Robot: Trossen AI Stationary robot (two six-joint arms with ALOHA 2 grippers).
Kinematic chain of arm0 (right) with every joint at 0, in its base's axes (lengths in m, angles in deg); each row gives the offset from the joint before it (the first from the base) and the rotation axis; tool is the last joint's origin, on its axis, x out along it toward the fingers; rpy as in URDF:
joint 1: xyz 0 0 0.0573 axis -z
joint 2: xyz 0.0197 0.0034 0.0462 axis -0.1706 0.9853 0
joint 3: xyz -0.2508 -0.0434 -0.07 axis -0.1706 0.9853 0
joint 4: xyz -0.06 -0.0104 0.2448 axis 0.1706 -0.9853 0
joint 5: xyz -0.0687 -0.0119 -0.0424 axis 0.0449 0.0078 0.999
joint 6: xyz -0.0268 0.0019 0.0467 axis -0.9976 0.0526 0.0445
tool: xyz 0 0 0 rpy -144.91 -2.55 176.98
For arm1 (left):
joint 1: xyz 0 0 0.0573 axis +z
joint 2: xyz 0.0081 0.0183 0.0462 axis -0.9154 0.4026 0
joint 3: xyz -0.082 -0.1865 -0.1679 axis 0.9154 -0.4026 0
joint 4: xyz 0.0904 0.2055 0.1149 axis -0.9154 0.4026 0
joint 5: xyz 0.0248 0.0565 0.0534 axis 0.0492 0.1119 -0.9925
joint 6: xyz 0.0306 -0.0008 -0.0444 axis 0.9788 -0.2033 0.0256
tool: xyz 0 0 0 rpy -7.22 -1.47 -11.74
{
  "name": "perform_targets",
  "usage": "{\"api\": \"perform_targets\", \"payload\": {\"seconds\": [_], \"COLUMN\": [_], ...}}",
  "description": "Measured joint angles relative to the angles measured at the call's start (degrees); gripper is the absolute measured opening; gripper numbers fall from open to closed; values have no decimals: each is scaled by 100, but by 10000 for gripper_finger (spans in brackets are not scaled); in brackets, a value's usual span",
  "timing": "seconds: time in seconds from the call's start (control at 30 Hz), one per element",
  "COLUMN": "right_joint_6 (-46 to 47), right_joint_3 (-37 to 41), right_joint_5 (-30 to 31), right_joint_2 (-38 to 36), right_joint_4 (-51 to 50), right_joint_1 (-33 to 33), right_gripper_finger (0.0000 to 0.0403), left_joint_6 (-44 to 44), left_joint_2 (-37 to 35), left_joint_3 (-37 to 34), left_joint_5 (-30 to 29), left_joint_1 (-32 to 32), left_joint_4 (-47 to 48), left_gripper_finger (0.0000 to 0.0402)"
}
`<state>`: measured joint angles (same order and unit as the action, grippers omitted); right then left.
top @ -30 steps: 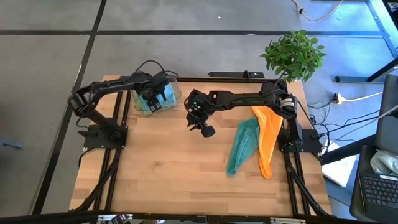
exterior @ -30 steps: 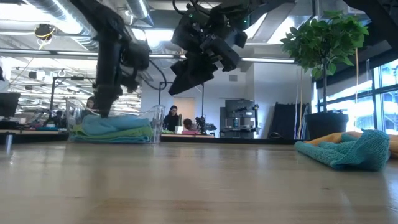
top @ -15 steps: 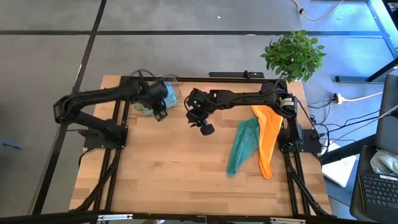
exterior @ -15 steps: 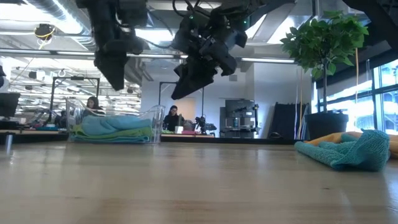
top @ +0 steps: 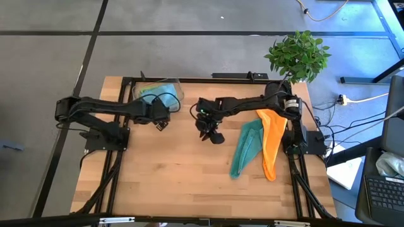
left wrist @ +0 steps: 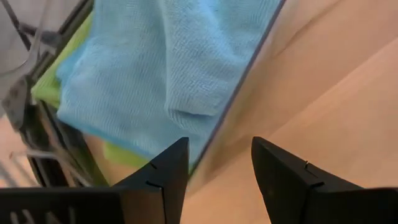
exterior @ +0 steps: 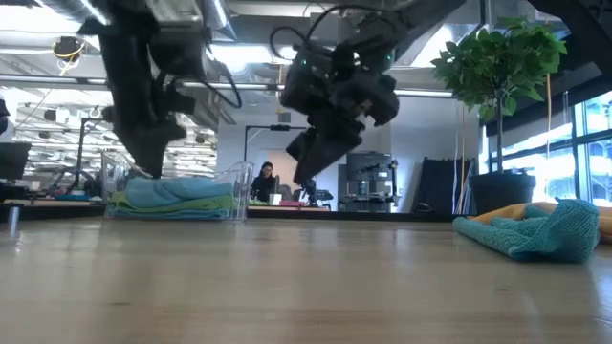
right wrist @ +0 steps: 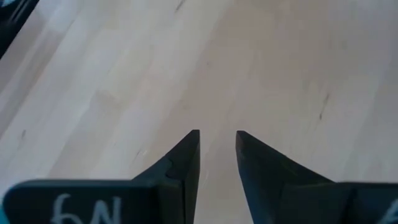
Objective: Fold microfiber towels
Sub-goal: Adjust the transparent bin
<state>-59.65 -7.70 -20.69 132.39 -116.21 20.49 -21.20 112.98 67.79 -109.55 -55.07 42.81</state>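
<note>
Your left gripper (left wrist: 214, 155) has its fingers spread with nothing between them, hanging above the wood just beside the clear bin (top: 174, 94) at the back left of the table (top: 170, 170). Past those fingers you can see a light blue towel (left wrist: 155, 62) lying folded in the bin on top of a lime green towel (left wrist: 46, 87); from table height the blue layers sit above the green one behind the bin's clear wall. Your right gripper (right wrist: 217, 146) holds its fingers a narrow gap apart, gripping nothing, with only bare wood below it; it hovers near the middle of the table, well apart from the bin. To its right, a teal towel (top: 246, 148) and an orange towel (top: 270, 142) lie loose and unfolded on the table, side by side and touching, near the base of the right arm. A potted plant (top: 298, 55) stands at the table's back right corner.
</note>
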Motion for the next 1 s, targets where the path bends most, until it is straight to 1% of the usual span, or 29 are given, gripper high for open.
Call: {"api": "perform_targets", "payload": {"seconds": [0.07,0.2,0.27,0.43,0.53,0.67,0.77,0.83,1.0], "right_joint_6": [248,415,469,541,553,550,548,553,605], "right_joint_3": [117,355,410,308,227,222,222,222,222], "right_joint_5": [9,-13,21,606,718,707,702,699,693], "right_joint_2": [0,0,0,1,2,2,0,2,2], "right_joint_4": [233,699,948,1031,1047,1039,1025,1005,819], "right_joint_1": [-63,-345,-506,-843,-970,-1124,-1241,-1320,-1567], "right_gripper_finger": [106,106,106,106,106,106,106,106,106], "left_joint_6": [343,139,58,-2,242,427,419,304,-139], "left_joint_2": [-3,-3,-1,-1,-1,-1,-1,-1,-5], "left_joint_3": [-205,-470,-528,-552,-550,-550,-620,-721,-821], "left_joint_5": [-51,-344,-605,-1110,-1212,-1225,-1460,-1555,-1378], "left_joint_1": [98,336,454,688,776,773,726,661,313], "left_joint_4": [-151,102,103,77,-118,-316,-395,-396,-254], "left_gripper_finger": [166,166,166,166,166,166,166,166,166]}}
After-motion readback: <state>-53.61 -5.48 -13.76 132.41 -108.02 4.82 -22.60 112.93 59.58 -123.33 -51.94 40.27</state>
